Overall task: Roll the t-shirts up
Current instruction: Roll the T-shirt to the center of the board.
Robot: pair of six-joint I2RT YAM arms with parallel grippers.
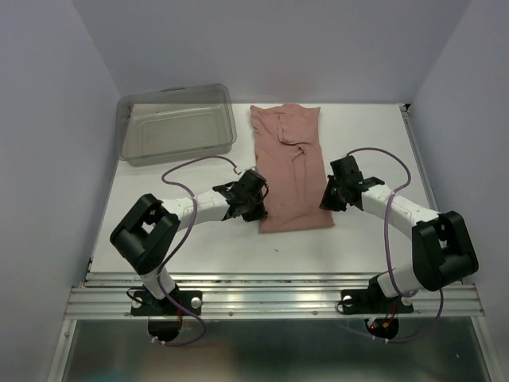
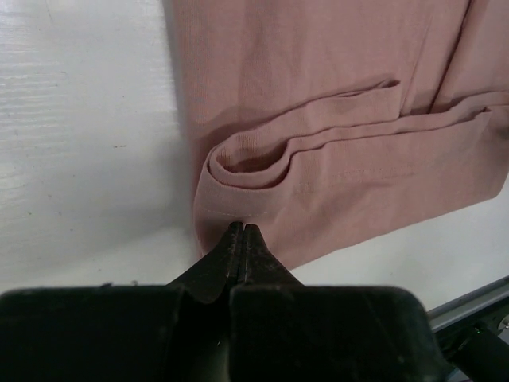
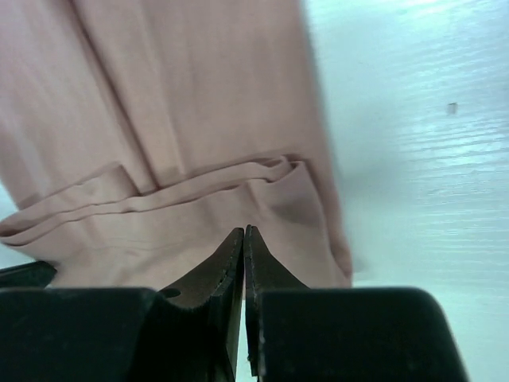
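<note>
At the far left of the white table [image 1: 374, 135] stands a clear grey bin [image 1: 175, 131], close beside the cloth. The left gripper [image 1: 260, 213] lies low on the table at the near left corner of the pink t-shirt [image 1: 290, 171]. In the left wrist view its two fingers are pressed fully together, and their tips meet the hem at that corner; whether any cloth is pinched between them cannot be told.

The t-shirt lies in the middle of the table, folded into a long narrow strip that runs from the far edge toward the arms. Its near end is turned over on itself, so that a low fold [image 2: 246, 159] crosses the strip.

The right gripper [image 1: 328, 200] is at the near right corner of the t-shirt. In the right wrist view its jaws stand almost together, with only a thin slit between them, and the tips are over the cloth just before the fold.
</note>
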